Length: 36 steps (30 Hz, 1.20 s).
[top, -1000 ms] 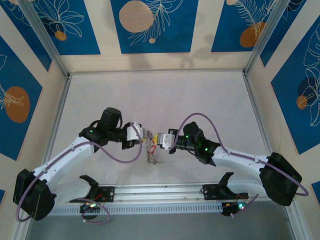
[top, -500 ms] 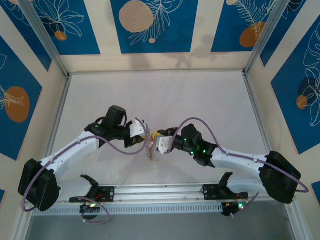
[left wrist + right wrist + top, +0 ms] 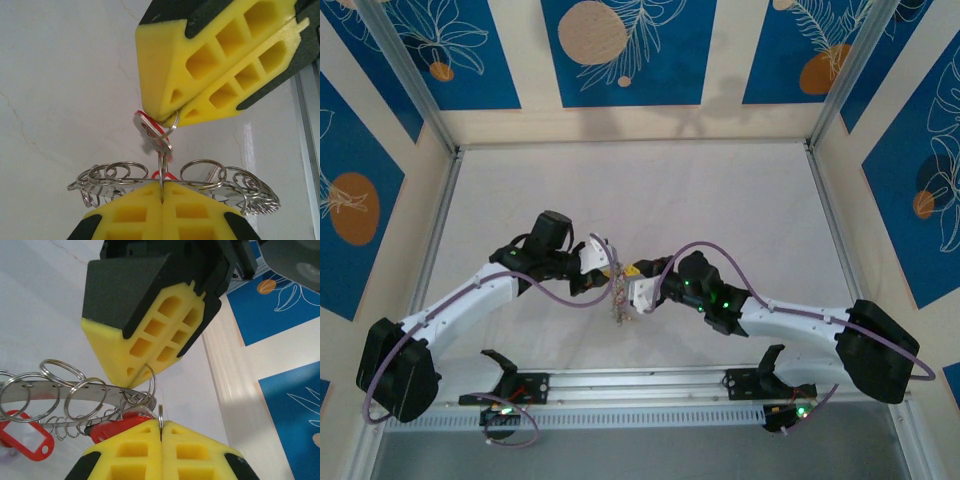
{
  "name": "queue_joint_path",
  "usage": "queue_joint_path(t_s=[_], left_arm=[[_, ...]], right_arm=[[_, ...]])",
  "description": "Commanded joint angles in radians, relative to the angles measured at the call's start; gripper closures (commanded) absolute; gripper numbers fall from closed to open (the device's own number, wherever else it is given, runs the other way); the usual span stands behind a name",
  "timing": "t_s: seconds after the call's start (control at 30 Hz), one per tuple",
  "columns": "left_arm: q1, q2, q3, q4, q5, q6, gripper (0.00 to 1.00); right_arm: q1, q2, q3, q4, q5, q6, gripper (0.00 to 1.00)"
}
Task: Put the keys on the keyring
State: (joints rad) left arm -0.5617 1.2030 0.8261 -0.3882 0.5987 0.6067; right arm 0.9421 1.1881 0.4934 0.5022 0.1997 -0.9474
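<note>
White tabletop (image 3: 650,190), well above its middle: your left gripper (image 3: 140,374) is clamped on the keyring (image 3: 55,386), a grey band hung with silvery loops. Just beside it, your right gripper (image 3: 172,114) pinches a red-edged key (image 3: 152,136) by its loop.

White arms (image 3: 460,300), black joints (image 3: 395,375), purple cables (image 3: 556,304), yellow honeycombed pincer pads (image 3: 165,65).

A white table (image 3: 720,200), seemingly cracked, sits between blue leaf-patterned panels (image 3: 660,60).
</note>
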Motion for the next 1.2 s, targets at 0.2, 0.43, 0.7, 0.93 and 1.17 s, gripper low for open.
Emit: queue_joint_path(t_s=[0.2,0.43,0.7,0.93,1.17], left_arm=[[-0.010,-0.021,0.030,0.027,0.035,-0.032,1.00],[-0.010,-0.007,0.036,0.029,0.039,-0.051,1.00],[-0.010,0.006,0.053,0.009,0.027,-0.061,1.00],[-0.010,0.001,0.048,0.017,0.021,-0.067,1.00],[-0.011,0.000,0.047,0.021,0.026,-0.071,1.00]], right_arm=[[-0.017,-0.038,0.024,-0.038,-0.001,-0.003,1.00],[0.000,0.004,0.052,-0.027,-0.010,-0.021,1.00],[0.014,0.013,0.065,-0.032,-0.026,-0.017,1.00],[0.020,0.021,0.072,-0.036,-0.040,-0.004,1.00],[0.023,0.044,0.095,-0.054,-0.018,0.010,1.00]])
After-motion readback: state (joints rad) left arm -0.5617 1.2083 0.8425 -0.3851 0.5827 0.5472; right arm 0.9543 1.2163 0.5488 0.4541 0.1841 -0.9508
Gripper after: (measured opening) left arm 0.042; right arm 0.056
